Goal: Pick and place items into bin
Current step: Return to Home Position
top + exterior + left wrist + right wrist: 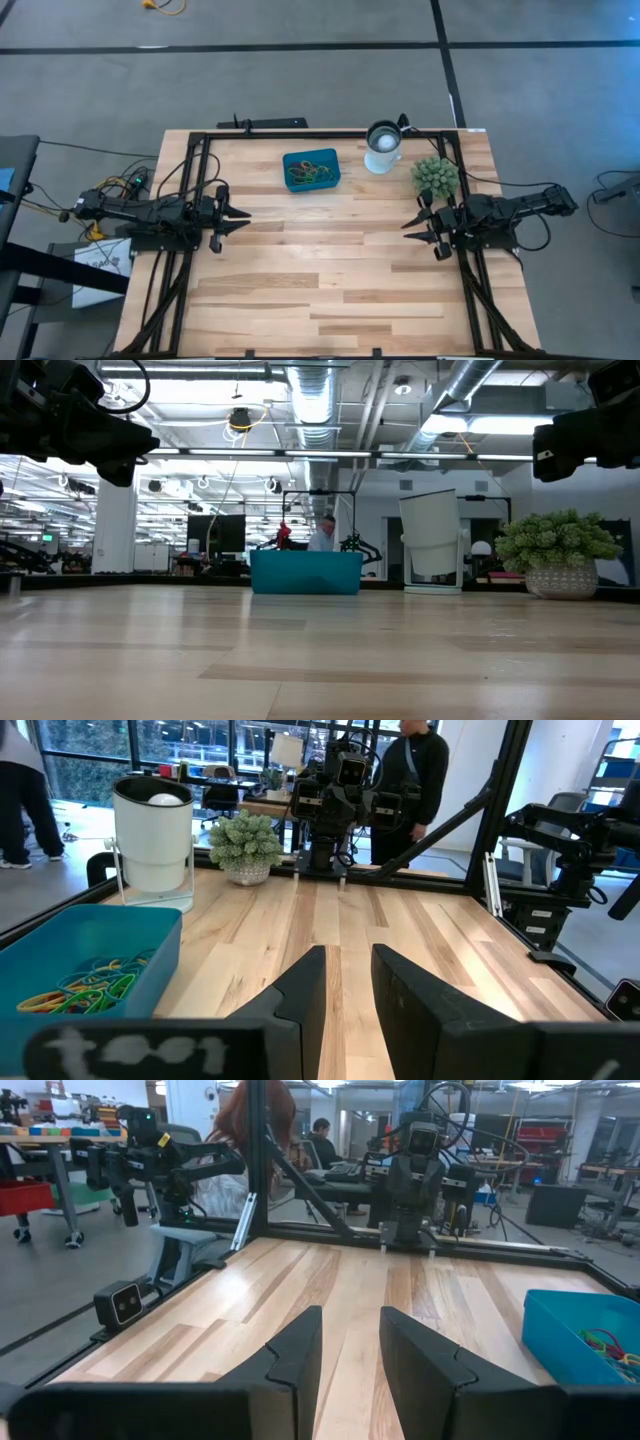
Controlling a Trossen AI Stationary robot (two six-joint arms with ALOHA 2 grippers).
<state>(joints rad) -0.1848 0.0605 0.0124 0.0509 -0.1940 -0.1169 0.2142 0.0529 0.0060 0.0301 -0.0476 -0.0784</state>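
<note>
Both arms hung at either side of the table [320, 290], left gripper [236, 218] and right gripper [417, 226] slightly spread, empty, probably just homing. Farther back, the rubber bands [310, 172] sat heaped inside the teal bin [312, 153], so sorting looked done.

From above, the left arm [150, 212] lies stretched out level across the left middle of the frame. Its left gripper [243, 220] points toward the centre with its two fingers parted in a narrow V. The right arm [510, 210] mirrors it at the right middle. The right gripper [412, 231] faces its twin, well apart from it, and is likewise parted. In each wrist view the arm's own dark fingers [300, 995] stand side by side at the bottom centre with a clear gap between them. Seen from table height, both arms hang as dark bulks in the upper corners.
</note>
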